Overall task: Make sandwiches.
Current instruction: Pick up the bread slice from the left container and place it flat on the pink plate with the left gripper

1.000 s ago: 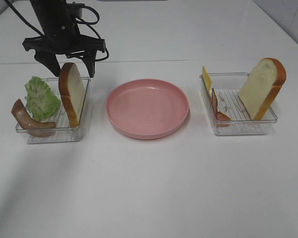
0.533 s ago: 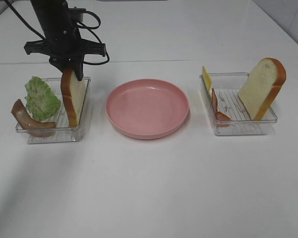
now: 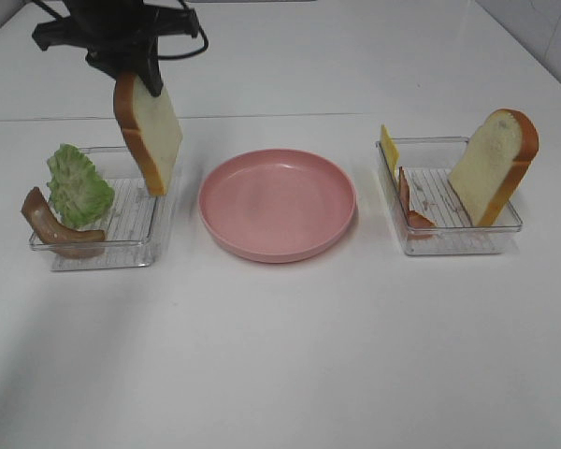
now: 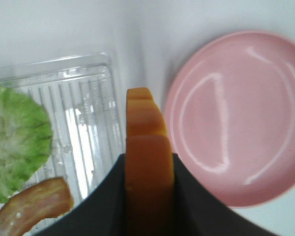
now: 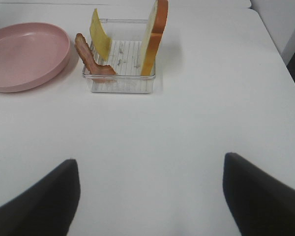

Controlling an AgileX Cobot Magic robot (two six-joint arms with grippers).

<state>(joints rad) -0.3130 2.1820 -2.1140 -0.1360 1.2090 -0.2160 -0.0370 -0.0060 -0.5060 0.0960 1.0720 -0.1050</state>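
Nearest, the right tool (image 5: 150, 194) gapes wide over the white surface (image 3: 280, 374), holding nothing. Mid-surface sits a round pink plate (image 3: 277, 201). At its 9 o'clock a clear plastic tray (image 3: 103, 254) holds a curved brown sausage and ruffled green lettuce (image 3: 78, 184). At 3 o'clock a second clear tray (image 3: 453, 245) props another bread slice (image 3: 496, 164). Farthest, at 10 o'clock, the left tool (image 3: 136, 77) pinches a white, orange-crusted toy bread slice (image 3: 151, 131) by its top crust, above the tray. It hangs unbent, so it is probably light and stiff, perhaps foam. Grip across the faces near the crust.
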